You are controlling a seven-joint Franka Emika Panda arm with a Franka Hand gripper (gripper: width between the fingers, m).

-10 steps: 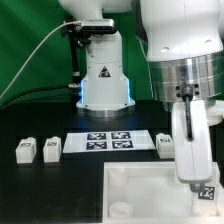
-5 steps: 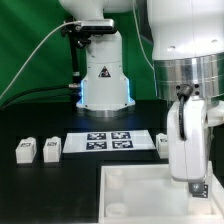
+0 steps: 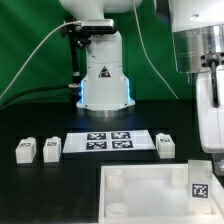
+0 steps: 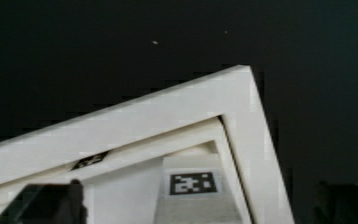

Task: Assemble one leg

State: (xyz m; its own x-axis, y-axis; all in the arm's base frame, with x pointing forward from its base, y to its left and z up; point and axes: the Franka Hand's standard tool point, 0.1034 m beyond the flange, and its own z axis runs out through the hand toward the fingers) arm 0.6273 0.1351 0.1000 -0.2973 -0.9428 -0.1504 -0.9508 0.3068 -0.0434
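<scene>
Exterior view: a large white square tray-like plastic piece with round sockets lies flat on the black table, at the lower edge of the frame toward the exterior view's right. A small white block-shaped plastic leg with a black-and-white square tag stands upright at the tray's corner nearest the exterior view's right, tag face toward the camera. The white arm links run down that same margin of the frame, leaving little room there; the gripper itself is cut off by the frame edge. Bare black tabletop lies open in front of and beside the tray on the exterior view's left. Behind the tray lies the thin flat marker board, with another tagged white leg just beside its end on the exterior view's right. Two more tagged white legs stand side by side, well apart toward the exterior view's left. Green backdrop behind.

Wrist view: the tray's raised rim forms a sharp corner against matte black; surfaces are smooth and plain. The tagged leg sits inside that corner. Dark blurred finger shapes show at the frame's margin; the jaws stand wide open
</scene>
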